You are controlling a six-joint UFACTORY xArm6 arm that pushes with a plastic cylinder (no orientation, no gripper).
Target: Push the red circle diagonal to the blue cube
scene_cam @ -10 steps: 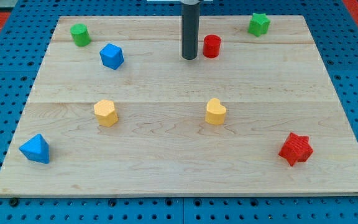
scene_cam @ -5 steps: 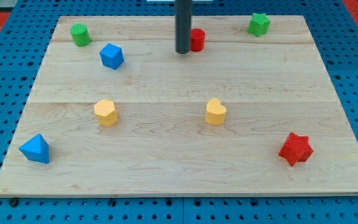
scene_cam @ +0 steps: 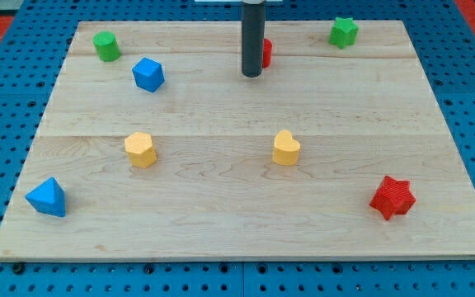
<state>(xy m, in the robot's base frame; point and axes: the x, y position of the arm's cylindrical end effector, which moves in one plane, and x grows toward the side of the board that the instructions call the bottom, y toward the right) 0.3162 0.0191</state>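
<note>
Right of the blue cube, well apart, red circle sits half hidden behind my tip, apparently touching. No gripper, nothing held. Push unfinished; circle not yet near cube.

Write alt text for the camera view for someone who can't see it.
My tip stands in front of the red circle, mostly hiding it, near the board's top edge. The blue cube sits well toward the view's left.

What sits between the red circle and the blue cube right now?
In the camera view, only my tip stands between the red circle and blue cube, close beside the circle; otherwise bare board.
</note>
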